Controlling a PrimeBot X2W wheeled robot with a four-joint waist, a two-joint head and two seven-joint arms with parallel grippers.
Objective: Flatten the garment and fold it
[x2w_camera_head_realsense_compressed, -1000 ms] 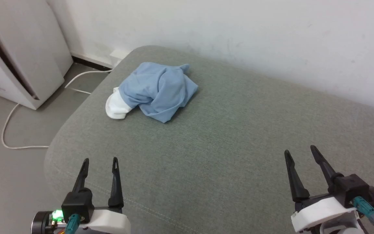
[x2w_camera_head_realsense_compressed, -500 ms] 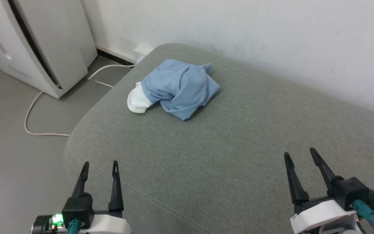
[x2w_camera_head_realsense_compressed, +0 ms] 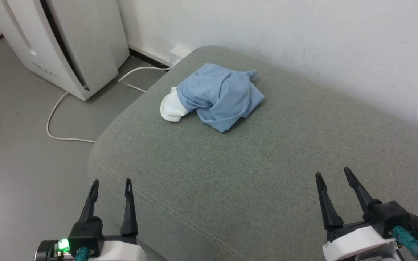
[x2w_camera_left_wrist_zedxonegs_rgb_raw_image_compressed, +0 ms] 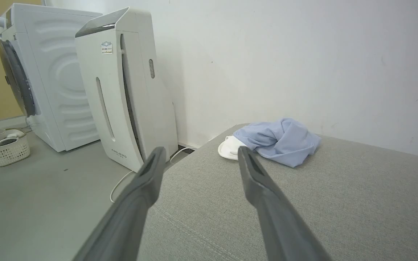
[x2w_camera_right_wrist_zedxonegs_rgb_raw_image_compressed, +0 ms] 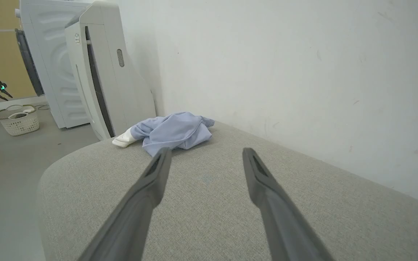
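View swings onto garment (x2w_camera_head_realsense_compressed: 220, 96), untouched at cushion's (x2w_camera_head_realsense_compressed: 249, 174) far left corner; we carry left gripper (x2w_camera_head_realsense_compressed: 111, 180) and right gripper (x2w_camera_head_realsense_compressed: 331, 171) with fingers apart, flattening unstarted.

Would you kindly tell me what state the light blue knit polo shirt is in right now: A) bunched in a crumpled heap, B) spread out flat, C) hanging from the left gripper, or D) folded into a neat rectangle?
A: the light blue knit polo shirt sits as a rumpled mound on the grey-green upholstered cushion, neither spread out nor folded.
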